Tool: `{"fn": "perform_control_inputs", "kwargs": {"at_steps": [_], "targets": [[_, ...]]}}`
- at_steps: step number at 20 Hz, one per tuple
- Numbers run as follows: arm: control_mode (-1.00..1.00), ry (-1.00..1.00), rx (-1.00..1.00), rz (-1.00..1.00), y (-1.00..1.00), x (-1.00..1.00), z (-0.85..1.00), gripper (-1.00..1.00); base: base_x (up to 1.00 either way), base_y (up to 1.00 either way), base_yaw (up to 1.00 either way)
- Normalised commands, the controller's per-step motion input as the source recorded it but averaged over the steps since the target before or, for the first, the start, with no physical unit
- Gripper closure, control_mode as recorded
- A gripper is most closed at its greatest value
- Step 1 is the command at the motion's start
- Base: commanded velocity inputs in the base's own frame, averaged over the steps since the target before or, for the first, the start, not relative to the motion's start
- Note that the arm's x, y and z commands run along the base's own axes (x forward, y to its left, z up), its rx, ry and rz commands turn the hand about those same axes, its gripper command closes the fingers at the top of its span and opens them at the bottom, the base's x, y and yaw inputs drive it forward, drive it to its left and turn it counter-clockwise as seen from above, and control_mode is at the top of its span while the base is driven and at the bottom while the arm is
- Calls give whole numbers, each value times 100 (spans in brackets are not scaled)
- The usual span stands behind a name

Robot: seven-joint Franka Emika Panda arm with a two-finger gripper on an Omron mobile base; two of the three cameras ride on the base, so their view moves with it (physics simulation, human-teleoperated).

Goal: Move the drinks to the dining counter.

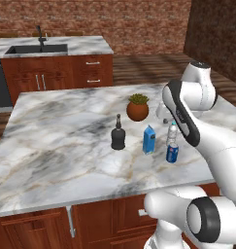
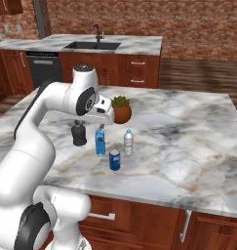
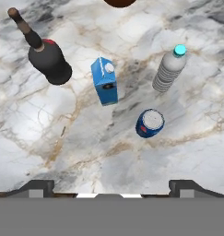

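Observation:
Several drinks stand on the marble island (image 1: 56,146): a squat black bottle (image 1: 118,136) (image 3: 49,57), a blue carton (image 1: 149,139) (image 3: 104,81), a clear water bottle (image 1: 172,133) (image 3: 169,70) and a blue-and-white can (image 1: 172,153) (image 3: 150,123). My gripper (image 3: 112,188) hangs above them, looking straight down, open wide and holding nothing. The carton and the can lie closest under it. The dining counter (image 1: 85,46) (image 2: 139,44) with its black sink (image 2: 93,46) stands behind the island, across a strip of wooden floor.
A terracotta pot with a green plant (image 1: 138,108) (image 2: 122,111) stands just behind the drinks. My arm's forearm (image 1: 180,114) passes just right of the water bottle in the left base view. A dishwasher (image 2: 44,68) sits under the far counter.

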Motion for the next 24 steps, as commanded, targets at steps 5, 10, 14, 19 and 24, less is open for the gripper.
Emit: {"fn": "perform_control_inputs", "kwargs": {"at_steps": [5, 10, 14, 19, 24], "targets": [[-100, 0, 0, 0, -30, -10, -28, -100, 0, 0, 0], [-100, 0, 0, 0, -16, -8, -22, -100, 0, 0, 0], [-100, 0, 0, 0, -6, -5, -21, -100, 0, 0, 0], [-100, 0, 0, 0, -2, -1, -16, -100, 0, 0, 0], [-100, -4, 0, 0, -2, 0, -7, -100, 0, 0, 0]]}}
